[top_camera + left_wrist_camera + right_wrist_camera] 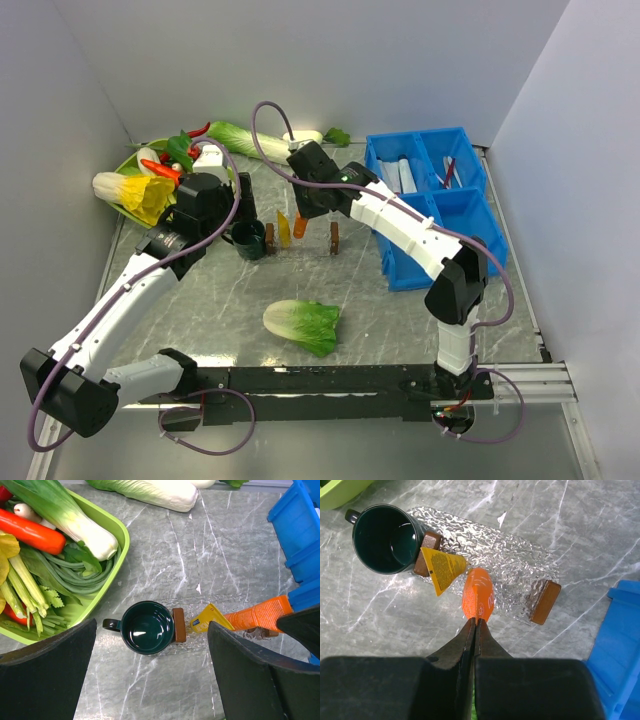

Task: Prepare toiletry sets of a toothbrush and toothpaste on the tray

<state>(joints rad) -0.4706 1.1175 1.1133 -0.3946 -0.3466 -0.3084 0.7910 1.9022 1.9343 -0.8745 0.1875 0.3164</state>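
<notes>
While the right claw (476,623) pinches the orange tapered toothpaste tube (479,597) over the clear dimpled tray (510,562), the left claw (151,630) hangs spread.

The top camera sits high behind my bases, facing forward and down over the whole surface (220,290), far enough to hold both my arms. My left wrist camera looks almost straight down from mid height, my left fingers (45,675) dark in its lower corners. My right wrist camera hangs lower and nearer, looking down along my right fingers (450,655). All three views share the green mug (146,627), yellow tube (442,569), orange tube (478,599) and clear tray (510,560).
</notes>
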